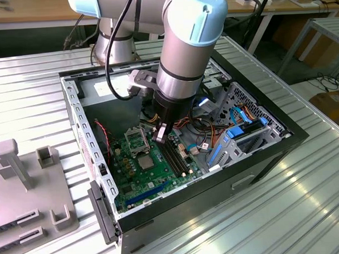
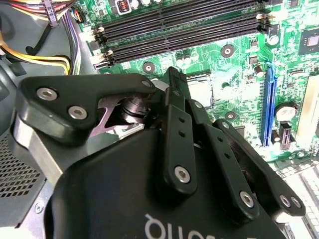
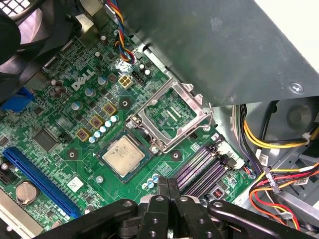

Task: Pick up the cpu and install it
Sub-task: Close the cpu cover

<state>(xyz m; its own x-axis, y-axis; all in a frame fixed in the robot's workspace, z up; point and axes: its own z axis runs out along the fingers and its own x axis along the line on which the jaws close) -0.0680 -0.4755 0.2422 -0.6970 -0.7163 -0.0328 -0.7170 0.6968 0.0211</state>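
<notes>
In the first wrist view, the black, bolted fingers of the claw (image 3: 168, 191) meet at their tips with no gap between them, pinched together and holding nothing. Just beyond those tips lies the cpu (image 3: 123, 154), a small flat square with a dull silver-grey metal top, seated in its socket on the green motherboard (image 3: 60, 114), apart from the fingers. Just beside the chip, the silver metal socket frame (image 3: 172, 117) stands hinged up and open, hollow in the middle. Purple-black memory slots (image 3: 202, 169) run next to the fingertips, and a long blue slot (image 3: 40, 179) lies on the board's other side. The second wrist view looks over the claw's glossy black linkage (image 2: 179, 144); the chip's pale edge (image 2: 199, 89) peeks out just past the fingertip, with long dark memory slots (image 2: 184, 25) beyond. The exterior view alone shows the wider setting: the grey arm (image 1: 184, 65) reaching down into an open black computer case (image 1: 216, 175), which lies on a ribbed metal table (image 1: 284, 212).
</notes>
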